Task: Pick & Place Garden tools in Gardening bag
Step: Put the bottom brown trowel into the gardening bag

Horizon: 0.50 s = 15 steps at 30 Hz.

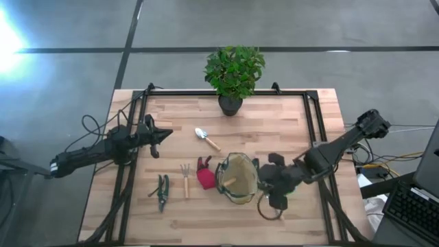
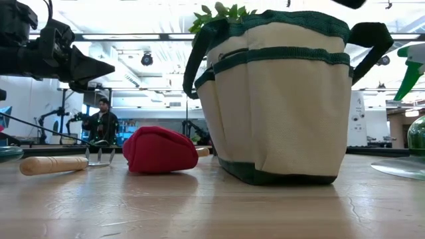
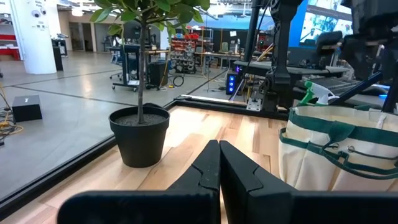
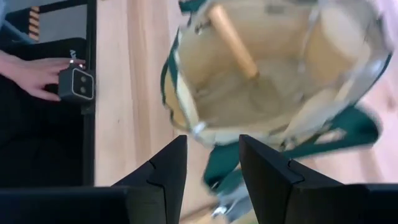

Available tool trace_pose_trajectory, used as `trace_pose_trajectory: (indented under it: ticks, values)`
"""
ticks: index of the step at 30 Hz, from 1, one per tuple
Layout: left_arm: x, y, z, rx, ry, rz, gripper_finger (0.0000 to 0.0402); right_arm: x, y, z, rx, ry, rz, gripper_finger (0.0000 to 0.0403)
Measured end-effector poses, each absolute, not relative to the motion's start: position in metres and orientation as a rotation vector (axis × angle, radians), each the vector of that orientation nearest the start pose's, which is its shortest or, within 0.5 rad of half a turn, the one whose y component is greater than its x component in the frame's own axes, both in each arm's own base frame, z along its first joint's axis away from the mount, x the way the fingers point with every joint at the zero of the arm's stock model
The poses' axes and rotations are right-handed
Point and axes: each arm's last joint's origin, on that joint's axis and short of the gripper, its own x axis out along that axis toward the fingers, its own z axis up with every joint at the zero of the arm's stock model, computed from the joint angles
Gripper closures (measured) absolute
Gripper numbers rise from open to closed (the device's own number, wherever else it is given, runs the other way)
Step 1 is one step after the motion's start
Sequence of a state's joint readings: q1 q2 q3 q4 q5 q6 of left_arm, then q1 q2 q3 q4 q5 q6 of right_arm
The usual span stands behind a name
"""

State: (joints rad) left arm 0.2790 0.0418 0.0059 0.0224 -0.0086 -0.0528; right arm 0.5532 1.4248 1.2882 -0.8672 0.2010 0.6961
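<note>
On the wooden table (image 1: 288,130), the right gripper (image 4: 212,163) gapes empty above the gardening bag (image 4: 273,93).

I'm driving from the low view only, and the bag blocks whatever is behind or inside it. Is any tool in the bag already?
Observer: Yes. The right wrist view looks down into the gardening bag, and one wooden-handled tool leans inside.
Operator: Where is the right pincer?
Observer: The right pincer hangs over the bag's rim, open.
Operator: Any tools on the table that I can't see?
Observer: Dark green pruners lie flat on the table, on the far side of the fork from the bag.
</note>
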Motion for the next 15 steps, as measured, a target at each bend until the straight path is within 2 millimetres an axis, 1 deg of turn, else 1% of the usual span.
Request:
trace_pose_trajectory:
  ticks: [9,15]
  values:
    - [0.096,0.028,0.164,-0.054,0.005,0.288,0.0399,0.231,0.180,0.294,0.468,1.003,-0.183,0.0262]
    - [0.096,0.028,0.164,-0.054,0.006,0.288,0.0399,0.230,0.199,0.274,0.567,1.031,-0.299,0.0266]
